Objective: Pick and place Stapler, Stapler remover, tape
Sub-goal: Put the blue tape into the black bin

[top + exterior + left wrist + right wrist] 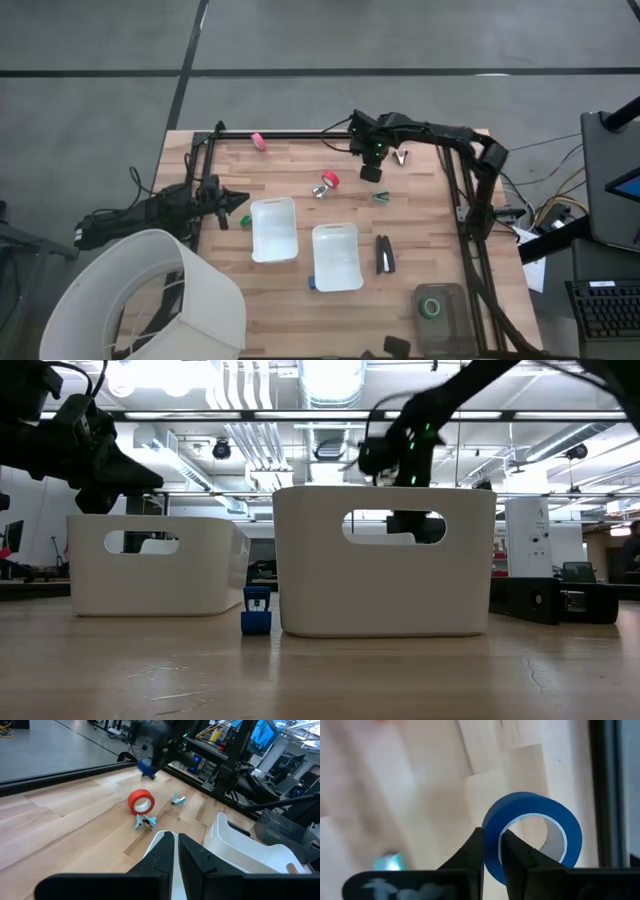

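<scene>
the blue tape roll point(532, 837) is pinched by its wall in the right end effector point(491, 851), lifted off the counter point(290, 160) at the far side, presumably for carrying to a white tray point(336, 257). the left end effector point(175, 847) is pressed together, empty, beside the other tray point(273, 229). the stapler point(384, 254) lies just beside the trays.

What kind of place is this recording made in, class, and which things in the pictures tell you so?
Most likely a robotics lab or workshop. A wooden table stands on a bare concrete floor, exposed ducts and strip lights run overhead, and racks of equipment with screens stand behind the arms.
</scene>
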